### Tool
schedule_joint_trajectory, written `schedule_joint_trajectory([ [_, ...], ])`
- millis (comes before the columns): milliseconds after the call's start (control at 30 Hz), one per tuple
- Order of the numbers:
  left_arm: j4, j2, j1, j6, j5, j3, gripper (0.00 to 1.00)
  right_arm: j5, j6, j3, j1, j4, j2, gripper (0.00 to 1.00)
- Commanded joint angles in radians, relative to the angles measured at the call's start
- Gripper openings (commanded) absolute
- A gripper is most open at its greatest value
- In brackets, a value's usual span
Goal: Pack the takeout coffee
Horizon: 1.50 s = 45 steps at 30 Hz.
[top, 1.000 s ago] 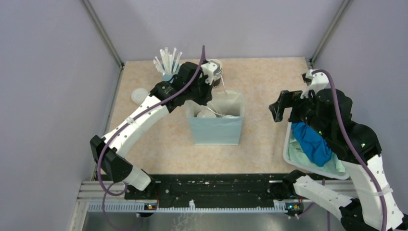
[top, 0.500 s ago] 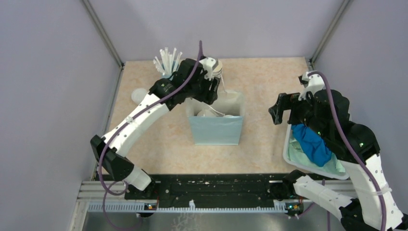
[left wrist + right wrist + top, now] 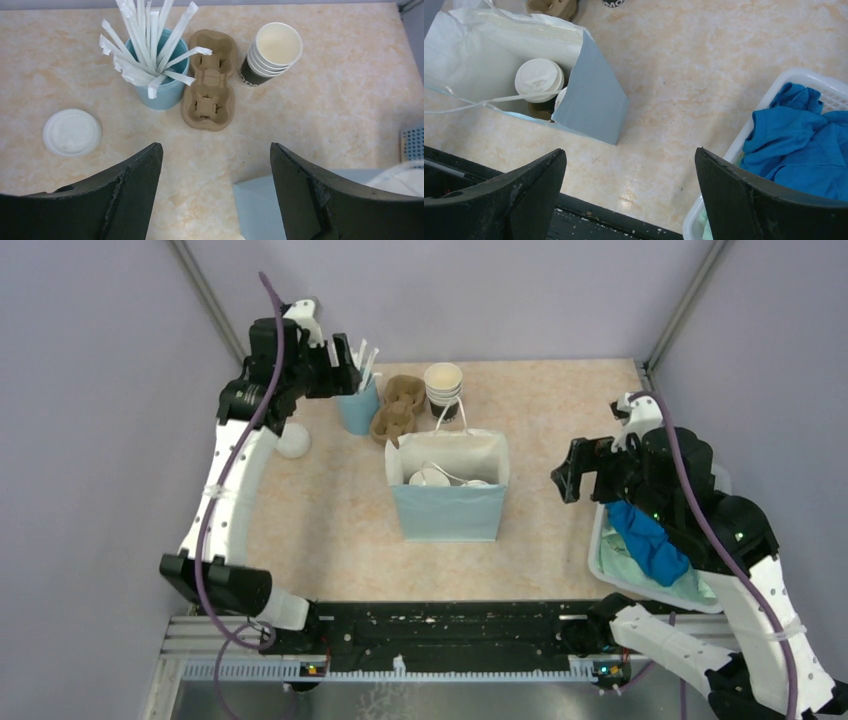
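left gripper [image 3: 215, 150] wide open, nothing held, up over the straw cup [image 3: 162, 85]. right gripper [image 3: 630, 152] likewise spread and empty, at 3 o'clock of the bag [image 3: 450, 512]. Both lidded cups [image 3: 539, 79] sit inside the bag. White lettering on the cup stack [image 3: 265, 55] at the bag's 12 o'clock is too partial to read. Versus 0.5 s ago: left gripper was at the bag's far rim by that stack and is now back at 11 o'clock; right gripper barely shifted.

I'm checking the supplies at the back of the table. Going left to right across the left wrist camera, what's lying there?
Loose white lid → light blue cup of straws → brown cardboard cup carrier → stack of black and white paper cups.
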Motion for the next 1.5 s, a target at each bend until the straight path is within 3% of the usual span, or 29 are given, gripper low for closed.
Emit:
schedule_joint_trajectory([
  [0,0.083,0.168,0.056,0.026,0.093,0.043,0.83,-0.01,-0.001,-0.019,-0.005,0.061,0.022,0.99],
  [300,0.083,0.451,0.057,0.132,0.086,0.213,0.68,-0.019,-0.03,-0.053,-0.007,0.117,0.073,0.99],
  [500,0.077,0.545,0.056,0.152,0.04,0.277,0.63,-0.017,-0.051,-0.066,-0.005,0.131,0.096,0.99],
  [700,0.076,0.594,0.054,0.15,0.046,0.289,0.46,-0.015,-0.061,-0.069,-0.005,0.144,0.111,0.99],
  [967,0.084,0.594,0.051,0.159,0.016,0.257,0.51,-0.024,-0.055,-0.085,-0.007,0.166,0.118,0.99],
  [1100,0.084,0.604,0.048,0.183,-0.008,0.253,0.43,-0.028,-0.05,-0.083,-0.006,0.169,0.118,0.99],
  [1367,0.077,0.618,0.035,0.194,-0.017,0.277,0.37,-0.024,-0.041,-0.077,-0.006,0.159,0.109,0.99],
  [1467,0.07,0.623,0.024,0.194,-0.02,0.276,0.43,-0.026,-0.031,-0.08,-0.006,0.158,0.101,0.99],
])
